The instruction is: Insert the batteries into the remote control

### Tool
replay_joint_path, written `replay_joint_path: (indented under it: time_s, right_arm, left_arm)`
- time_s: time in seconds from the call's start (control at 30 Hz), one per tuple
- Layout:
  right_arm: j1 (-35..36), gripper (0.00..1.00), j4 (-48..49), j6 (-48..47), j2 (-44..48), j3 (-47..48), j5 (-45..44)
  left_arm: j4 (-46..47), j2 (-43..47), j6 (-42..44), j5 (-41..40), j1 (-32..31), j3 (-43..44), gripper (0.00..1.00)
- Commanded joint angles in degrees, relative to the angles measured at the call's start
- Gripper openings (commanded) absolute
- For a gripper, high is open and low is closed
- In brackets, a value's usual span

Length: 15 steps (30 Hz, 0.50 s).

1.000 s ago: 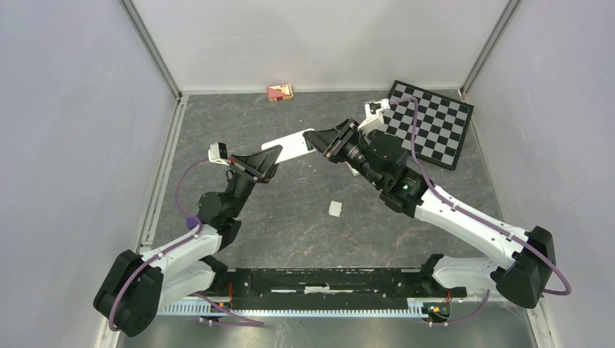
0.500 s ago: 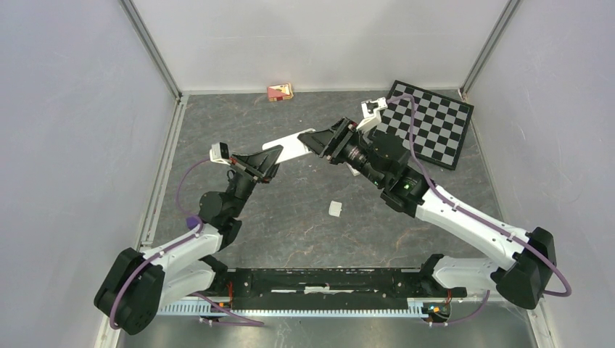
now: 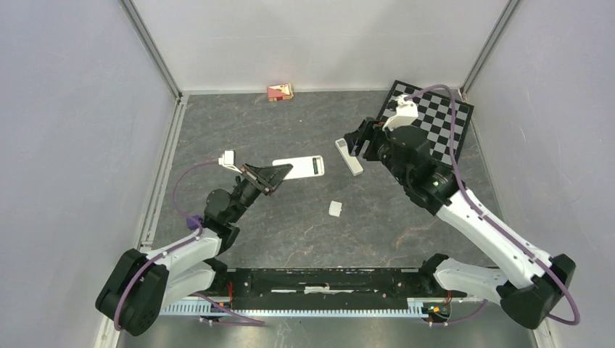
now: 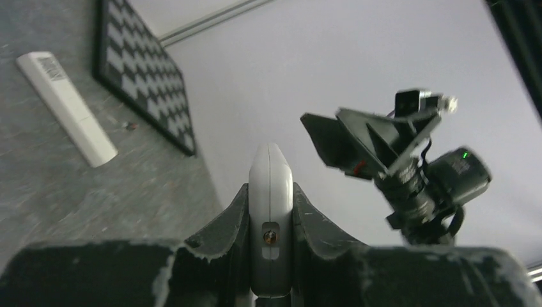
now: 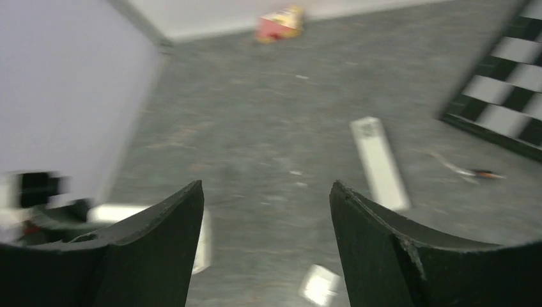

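Two claws, two different stories. The left claw (image 4: 270, 195) is clenched on the white remote (image 4: 270, 211), fingers (image 4: 224, 227) pressed flat against both faces, so its wrist cam sees the thing edge-on. From the top cam the left claw (image 3: 278, 172) has it by one end, and the rest of the remote (image 3: 299, 167) sticks out toward the right arm. It's held well above the table, not resting on it.

The right claw (image 5: 265, 192) is spread wide with nothing between the fingers (image 5: 160, 243), touching nothing. From above, it (image 3: 354, 142) hangs just over the far end of a second, slimmer white remote (image 3: 350, 157) that lies flat on the table, well apart from the held one.

Containers: the held remote's battery bay (image 3: 317, 166) shows as an open dark slot at its far end, but I can't make out what's in it. A little white cover piece (image 3: 335, 208) lies on its own, closer to the arm bases. A small red and yellow box (image 3: 280, 92) sits by the back wall, contents unknown.

As for the batteries, I can't pick any out for sure. A thin dark sliver (image 5: 470, 171) with a reddish end lies beside the checkerboard (image 5: 505, 89), too blurred to call.
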State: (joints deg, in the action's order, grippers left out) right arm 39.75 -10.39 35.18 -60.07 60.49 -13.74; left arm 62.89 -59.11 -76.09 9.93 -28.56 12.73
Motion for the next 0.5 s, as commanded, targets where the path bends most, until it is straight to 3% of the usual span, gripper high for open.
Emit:
replay_joint_path:
  time_s: [0.0, 0.17, 0.33, 0.47]
  right_arm:
    - [-4.68, 0.76, -15.04, -13.7, -7.27, 2.38, -12.26]
    - [-17.09, 0.63, -11.72, -12.68, -18.64, 0.95, -1.02]
    - [-22.2, 0.51, -9.76, -9.53, -30.07, 4.61, -0.78]
    - [-23.88, 0.5, -9.2, -7.76, -36.41, 7.96, -1.96]
  left_arm:
    - [-3.83, 2.03, 11.14, 9.06, 1.1, -1.41, 0.02]
    - [-6.82, 4.13, 16.77, 14.47, 1.75, -1.97, 0.02]
    - [-7.07, 4.02, 19.09, 20.52, 2.25, -0.49, 0.02]
    - [-6.47, 3.19, 18.98, 21.96, 2.71, 0.09, 0.02]
